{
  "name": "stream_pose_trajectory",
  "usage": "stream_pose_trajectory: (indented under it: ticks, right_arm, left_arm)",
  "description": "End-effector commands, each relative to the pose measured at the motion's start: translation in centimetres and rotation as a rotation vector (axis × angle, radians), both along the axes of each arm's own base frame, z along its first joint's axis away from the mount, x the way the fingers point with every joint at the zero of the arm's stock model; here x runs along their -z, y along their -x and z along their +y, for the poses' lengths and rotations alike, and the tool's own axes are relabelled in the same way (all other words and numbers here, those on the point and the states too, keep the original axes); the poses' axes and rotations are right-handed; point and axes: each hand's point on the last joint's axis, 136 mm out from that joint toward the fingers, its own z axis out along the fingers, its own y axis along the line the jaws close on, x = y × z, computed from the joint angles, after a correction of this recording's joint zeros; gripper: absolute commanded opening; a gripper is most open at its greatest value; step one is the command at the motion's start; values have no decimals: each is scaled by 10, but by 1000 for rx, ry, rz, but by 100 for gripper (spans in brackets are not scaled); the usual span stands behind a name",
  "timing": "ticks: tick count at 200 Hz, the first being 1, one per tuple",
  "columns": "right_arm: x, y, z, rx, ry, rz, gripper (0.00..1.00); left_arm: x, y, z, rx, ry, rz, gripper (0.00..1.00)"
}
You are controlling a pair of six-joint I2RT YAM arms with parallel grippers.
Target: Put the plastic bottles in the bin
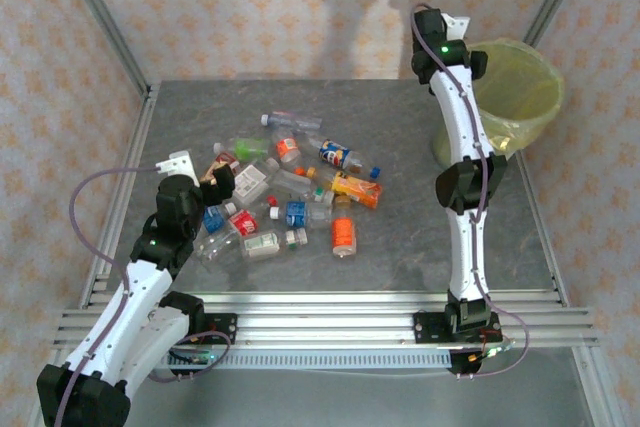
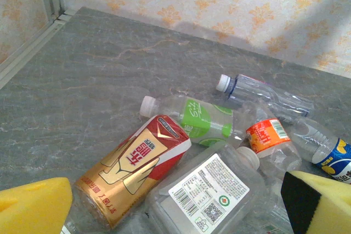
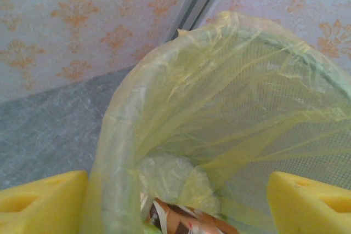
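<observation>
Roughly fifteen plastic bottles lie outside one bin.

Chinese characters mark the red-gold bottle; barcodes, the white label.

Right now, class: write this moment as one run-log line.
left gripper open over plastic bottles | right gripper open above bin | plastic bottles lie on table
</observation>
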Motion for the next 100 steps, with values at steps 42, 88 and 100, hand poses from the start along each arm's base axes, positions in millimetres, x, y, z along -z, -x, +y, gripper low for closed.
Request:
stream_pose_trajectory:
  ticks: [42,88,100]
  right_arm:
    - [21,11,4,-103,-89,129,49]
    - [15,7,21,-213,-144,129,23]
    - [10,7,27,-245,-170,117,19]
  left_arm:
    - [3,3,-3,9,1,15,100]
    - [2,2,-1,-1,2,16,100]
    - [2,2,-1,-6,4,14,100]
